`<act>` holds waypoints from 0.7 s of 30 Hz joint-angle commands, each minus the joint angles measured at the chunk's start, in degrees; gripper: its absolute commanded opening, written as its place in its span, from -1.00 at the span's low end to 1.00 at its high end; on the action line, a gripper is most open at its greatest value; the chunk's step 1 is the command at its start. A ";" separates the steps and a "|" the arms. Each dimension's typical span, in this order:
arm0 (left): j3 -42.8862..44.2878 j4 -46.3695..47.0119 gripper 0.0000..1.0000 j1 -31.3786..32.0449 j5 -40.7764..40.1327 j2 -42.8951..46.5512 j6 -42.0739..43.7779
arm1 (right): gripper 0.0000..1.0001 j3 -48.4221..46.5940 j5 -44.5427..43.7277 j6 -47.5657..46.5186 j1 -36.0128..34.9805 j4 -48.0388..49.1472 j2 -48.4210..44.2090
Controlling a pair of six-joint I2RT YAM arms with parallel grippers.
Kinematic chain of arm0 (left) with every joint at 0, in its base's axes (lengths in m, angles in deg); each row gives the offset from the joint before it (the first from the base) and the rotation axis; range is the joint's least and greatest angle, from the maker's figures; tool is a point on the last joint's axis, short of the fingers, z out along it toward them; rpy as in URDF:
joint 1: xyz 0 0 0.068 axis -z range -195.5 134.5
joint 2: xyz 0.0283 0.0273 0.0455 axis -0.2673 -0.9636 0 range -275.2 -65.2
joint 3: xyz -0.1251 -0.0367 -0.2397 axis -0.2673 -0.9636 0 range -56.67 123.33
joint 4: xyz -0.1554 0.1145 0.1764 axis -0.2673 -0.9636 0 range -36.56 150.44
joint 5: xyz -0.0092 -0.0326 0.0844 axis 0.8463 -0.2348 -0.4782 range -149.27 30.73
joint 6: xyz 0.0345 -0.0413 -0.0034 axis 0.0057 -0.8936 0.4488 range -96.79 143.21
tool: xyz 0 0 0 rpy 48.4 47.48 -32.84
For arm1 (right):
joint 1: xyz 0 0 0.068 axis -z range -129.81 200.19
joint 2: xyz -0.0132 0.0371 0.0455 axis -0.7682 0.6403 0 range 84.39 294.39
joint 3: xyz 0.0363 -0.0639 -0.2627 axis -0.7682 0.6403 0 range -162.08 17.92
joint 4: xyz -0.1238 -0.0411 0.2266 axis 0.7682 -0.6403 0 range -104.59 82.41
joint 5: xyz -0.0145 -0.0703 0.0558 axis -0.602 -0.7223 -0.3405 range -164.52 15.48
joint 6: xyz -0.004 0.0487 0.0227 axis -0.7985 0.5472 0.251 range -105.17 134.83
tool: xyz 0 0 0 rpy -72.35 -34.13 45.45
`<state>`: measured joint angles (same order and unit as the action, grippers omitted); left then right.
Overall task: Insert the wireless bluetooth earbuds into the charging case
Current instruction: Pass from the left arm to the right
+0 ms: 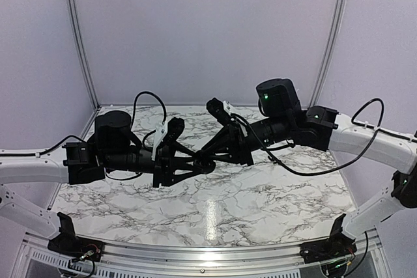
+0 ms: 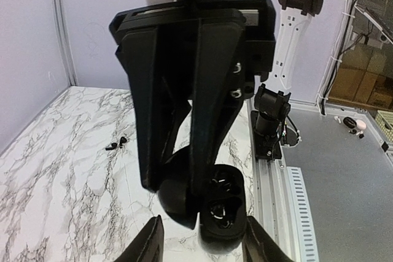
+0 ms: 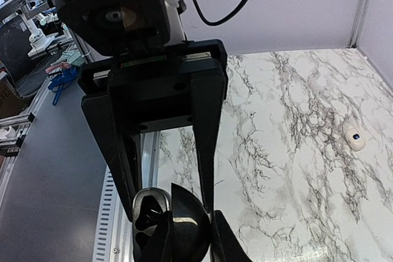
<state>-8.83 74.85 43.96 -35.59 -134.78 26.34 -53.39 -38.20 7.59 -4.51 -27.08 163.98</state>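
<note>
While the right fingers (image 2: 212, 121) pinched the black hinged charging case in mid-air above the surface (image 1: 260, 206), the left fingers (image 2: 153, 243) stood parted either side of it, gripping nothing. A small white oval object lay on open marble, well off the near rail (image 3: 113, 213). The earbuds (image 2: 116, 145) lay together on bare marble.

Marble table (image 1: 260, 206): two tiny black specks, probably earbuds (image 2: 111, 147); small white oval object (image 3: 354, 138).

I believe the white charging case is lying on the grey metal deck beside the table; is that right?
Not quite: the charging case is black and is held in mid-air by the right gripper, as the right wrist view shows.
</note>
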 commanded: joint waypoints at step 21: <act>-0.17 8.14 0.05 0.30 0.17 1.84 -2.03 | -1.00 4.51 -2.47 4.15 -0.65 14.81 -5.04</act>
<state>-8.83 79.11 44.09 -35.76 -134.34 25.32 -50.07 -39.60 10.06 -4.57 -16.52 160.35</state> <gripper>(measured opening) 0.524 0.180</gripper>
